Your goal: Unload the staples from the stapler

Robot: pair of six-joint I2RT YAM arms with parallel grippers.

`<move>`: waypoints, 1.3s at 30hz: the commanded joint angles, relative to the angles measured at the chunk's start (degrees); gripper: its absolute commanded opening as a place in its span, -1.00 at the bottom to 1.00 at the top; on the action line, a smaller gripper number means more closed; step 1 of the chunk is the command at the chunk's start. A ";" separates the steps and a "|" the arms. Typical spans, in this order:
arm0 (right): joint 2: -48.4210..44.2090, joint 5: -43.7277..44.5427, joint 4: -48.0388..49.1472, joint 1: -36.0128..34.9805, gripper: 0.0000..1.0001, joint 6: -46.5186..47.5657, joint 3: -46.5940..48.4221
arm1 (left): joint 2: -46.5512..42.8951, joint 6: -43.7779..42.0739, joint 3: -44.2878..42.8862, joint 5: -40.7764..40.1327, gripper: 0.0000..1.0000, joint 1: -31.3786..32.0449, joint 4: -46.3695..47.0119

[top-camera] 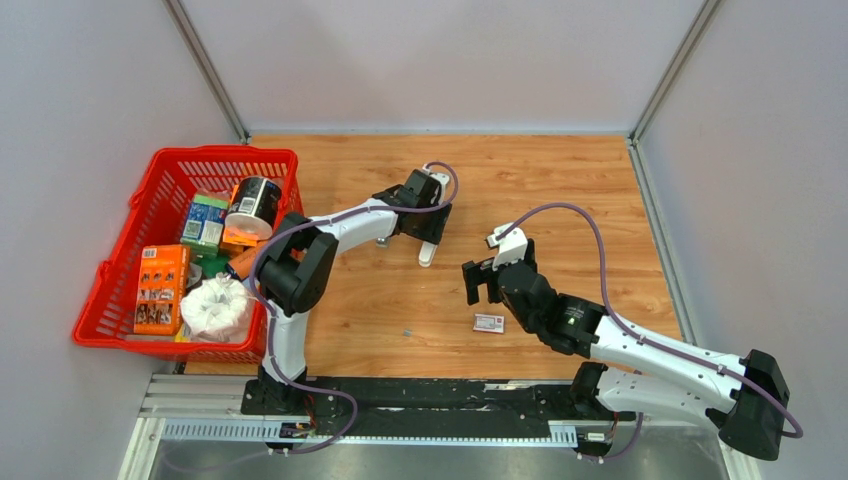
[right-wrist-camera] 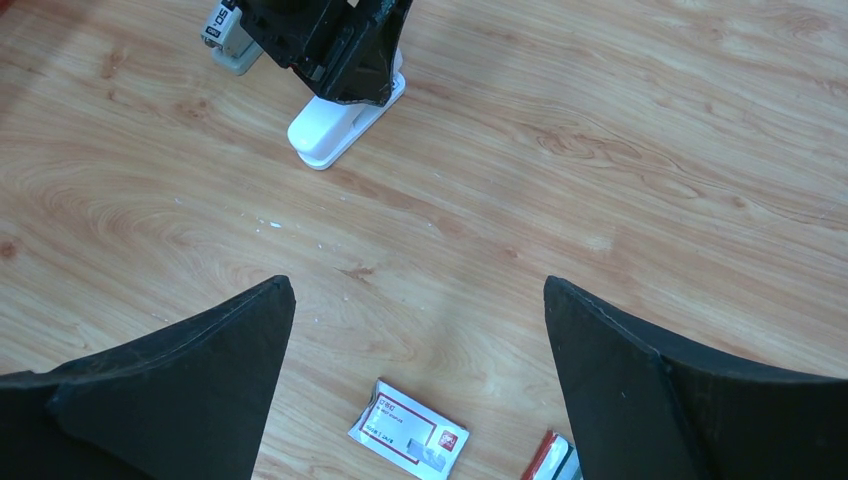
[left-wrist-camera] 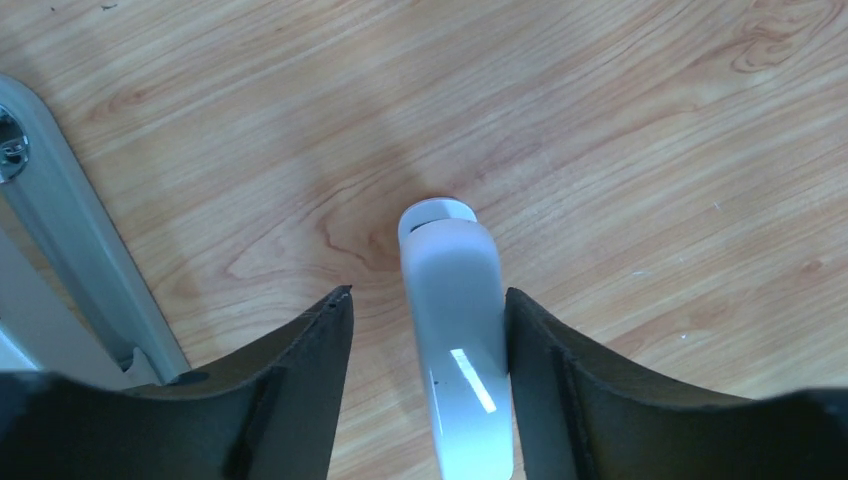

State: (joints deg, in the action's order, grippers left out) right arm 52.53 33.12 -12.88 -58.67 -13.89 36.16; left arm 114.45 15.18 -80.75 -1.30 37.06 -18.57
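A red basket (top-camera: 220, 152) sat on the left of the wooden table (top-camera: 560, 180), packed with an orange box (top-camera: 162, 290), a green-and-blue carton (top-camera: 204, 222), a white tin with a black band (top-camera: 254, 207) lying tilted on top, and a crumpled white bag (top-camera: 216, 308) at its near corner. The stapler (top-camera: 428, 252) (left-wrist-camera: 455, 330) (right-wrist-camera: 335, 130) lay outside it, flat on the table near the middle. The left gripper (top-camera: 430, 235) (left-wrist-camera: 428, 295) straddled it with its jaws spread: one finger touched the stapler's side and the other stood just apart. The right gripper (top-camera: 482, 283) (right-wrist-camera: 418, 285) hung wide open above bare wood, holding nothing, with a small red-and-white box (top-camera: 489, 322) (right-wrist-camera: 408, 438) on the table just near of it.
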 commanded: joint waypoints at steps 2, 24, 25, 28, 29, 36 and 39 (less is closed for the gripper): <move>0.29 -0.34 2.78 0.32 1.00 0.00 0.31 | 0.86 -1.91 -2.74 0.95 0.20 0.21 0.02; 1.08 -2.09 -1.95 0.23 1.00 -0.08 4.52 | -8.10 -6.04 -1.87 18.60 -1.00 1.44 -4.28; 0.99 -2.79 -3.19 0.31 1.00 -0.08 5.23 | -9.50 -6.13 -1.08 21.40 -1.00 1.44 -3.85; -0.32 -4.73 -5.92 0.23 1.00 0.27 6.81 | -12.76 -6.30 1.55 25.55 -1.00 1.44 -2.79; -0.94 -5.34 -6.88 0.31 1.00 0.27 7.16 | -14.24 -6.48 2.00 27.12 -1.00 1.44 -2.53; -4.72 -12.80 -15.76 0.23 0.92 1.32 13.31 | -21.46 -6.66 6.91 41.09 -1.00 1.53 0.89; -6.56 -20.53 -19.97 0.32 0.82 2.81 16.47 | -24.71 -4.82 10.25 47.16 -1.00 1.61 5.29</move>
State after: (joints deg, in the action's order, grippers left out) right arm 48.77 22.46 -26.70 -58.65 -13.19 47.35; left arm 94.78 9.74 -73.32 33.80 38.28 -20.18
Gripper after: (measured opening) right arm 0.938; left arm 0.372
